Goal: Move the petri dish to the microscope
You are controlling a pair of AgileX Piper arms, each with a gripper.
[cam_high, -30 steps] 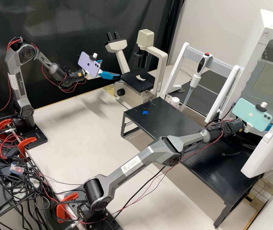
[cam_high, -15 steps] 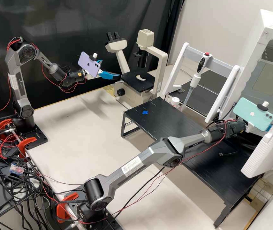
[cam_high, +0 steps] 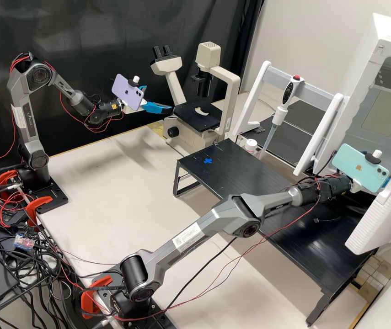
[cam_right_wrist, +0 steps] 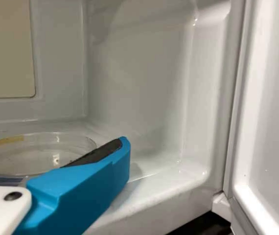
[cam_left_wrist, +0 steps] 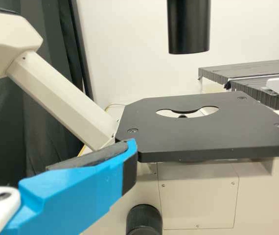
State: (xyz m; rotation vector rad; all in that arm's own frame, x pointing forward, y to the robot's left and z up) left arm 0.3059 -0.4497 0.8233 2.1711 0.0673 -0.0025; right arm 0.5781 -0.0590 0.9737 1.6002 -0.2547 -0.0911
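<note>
In the high view my left gripper (cam_high: 159, 98) is held open beside the cream microscope (cam_high: 235, 91), short of its black stage (cam_high: 193, 120). The left wrist view has one blue finger of my left gripper (cam_left_wrist: 85, 183) in front of the stage (cam_left_wrist: 193, 139); a notched opening pierces the plate. My right gripper (cam_high: 386, 183) is at the mouth of the white cabinet, partly hidden behind a phone. By the right wrist view, a clear petri dish (cam_right_wrist: 34, 157) rests on the cabinet floor, partly behind the finger of my right gripper (cam_right_wrist: 88, 183), whose dark pad is uncovered.
The cabinet's door (cam_high: 382, 210) stands open beside the right gripper; its inner wall (cam_right_wrist: 144, 83) rises near the finger. A black raised shelf (cam_high: 250, 178) lies beneath the right arm. Behind it stands a white rack (cam_high: 262, 87) holding a pipette (cam_high: 280, 114).
The right wrist has shifted slightly, first a little right, then back left and down at the cabinet's mouth. The left arm has kept still.
</note>
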